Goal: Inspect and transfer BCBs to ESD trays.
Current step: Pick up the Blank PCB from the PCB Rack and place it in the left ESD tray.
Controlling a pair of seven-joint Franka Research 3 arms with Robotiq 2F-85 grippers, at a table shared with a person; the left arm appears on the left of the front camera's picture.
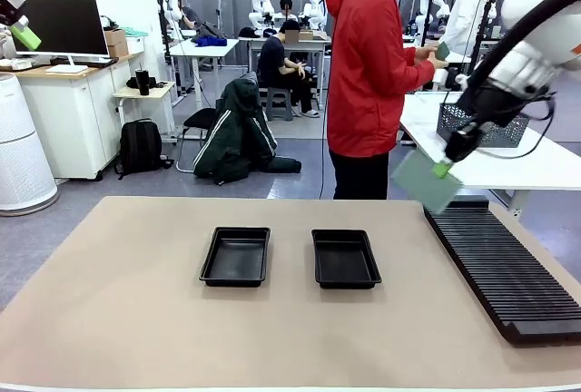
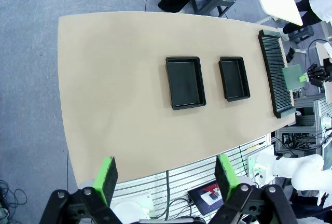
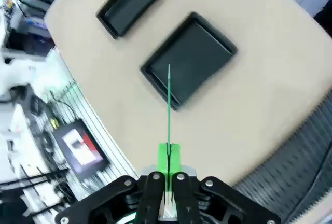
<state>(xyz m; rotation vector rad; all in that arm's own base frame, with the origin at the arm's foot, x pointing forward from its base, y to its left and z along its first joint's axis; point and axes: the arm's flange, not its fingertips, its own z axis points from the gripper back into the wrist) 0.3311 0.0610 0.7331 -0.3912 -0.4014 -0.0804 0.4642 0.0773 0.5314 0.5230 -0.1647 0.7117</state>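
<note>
BCB [image 1: 427, 181]: one pinched in right pincer [image 1: 442, 171]; two empty ESD trays [image 1: 236, 256]; left pincer [image 2: 166, 169] spread.

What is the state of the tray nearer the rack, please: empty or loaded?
Empty: the tray shows a bare black floor; the BCB is in the air, clamped in the right hand.

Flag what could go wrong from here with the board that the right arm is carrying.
1. The right tool pinches the BCB by one edge only; hanging tilted in the air, it might slip or swing.
2. The board hangs close to the slotted rack and could clip it on the way over.
3. The nearer ESD tray looks barely larger than the board, so a skewed release may leave it propped on the rim.
</note>
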